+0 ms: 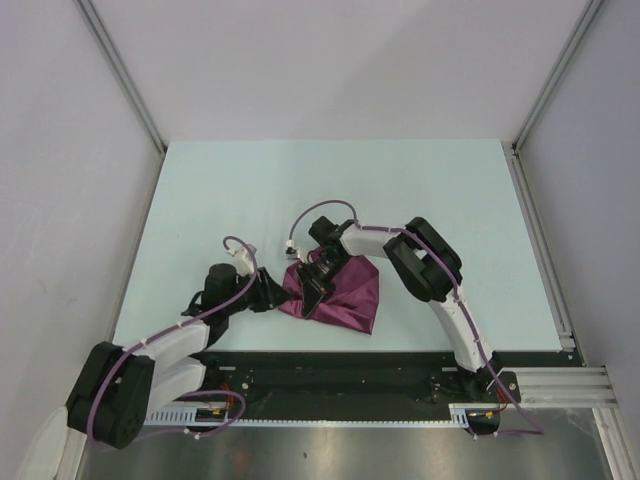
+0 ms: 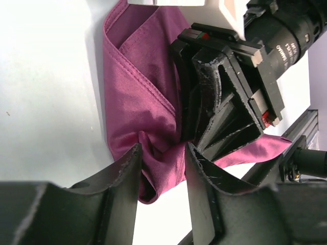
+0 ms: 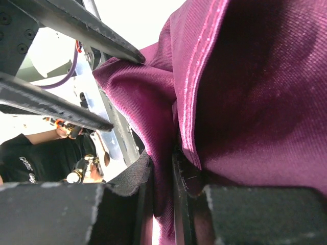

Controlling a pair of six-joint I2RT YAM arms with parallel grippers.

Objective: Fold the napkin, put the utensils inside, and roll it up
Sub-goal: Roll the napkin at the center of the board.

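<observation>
The plum napkin [image 1: 345, 295] lies bunched at the table's near middle, between both arms. My right gripper [image 1: 316, 283] comes down on its left part and is shut on a fold of the napkin [image 3: 255, 92], the cloth squeezed thin between the right gripper's [image 3: 162, 173] pads. My left gripper [image 1: 283, 296] reaches in from the left. Its fingers stand apart on either side of a hanging fold of the napkin [image 2: 138, 87], just below the right gripper [image 2: 204, 112], and light shows between the left gripper's [image 2: 163, 158] jaws under the cloth. The utensils are out of view.
The pale green table [image 1: 300, 180] is boxed in by white walls at the back and sides. An aluminium rail [image 1: 540, 230] runs along its right edge, and a black base strip [image 1: 350, 365] lies along the near edge. A person in a black shirt [image 3: 36, 158] stands on the near side of the table.
</observation>
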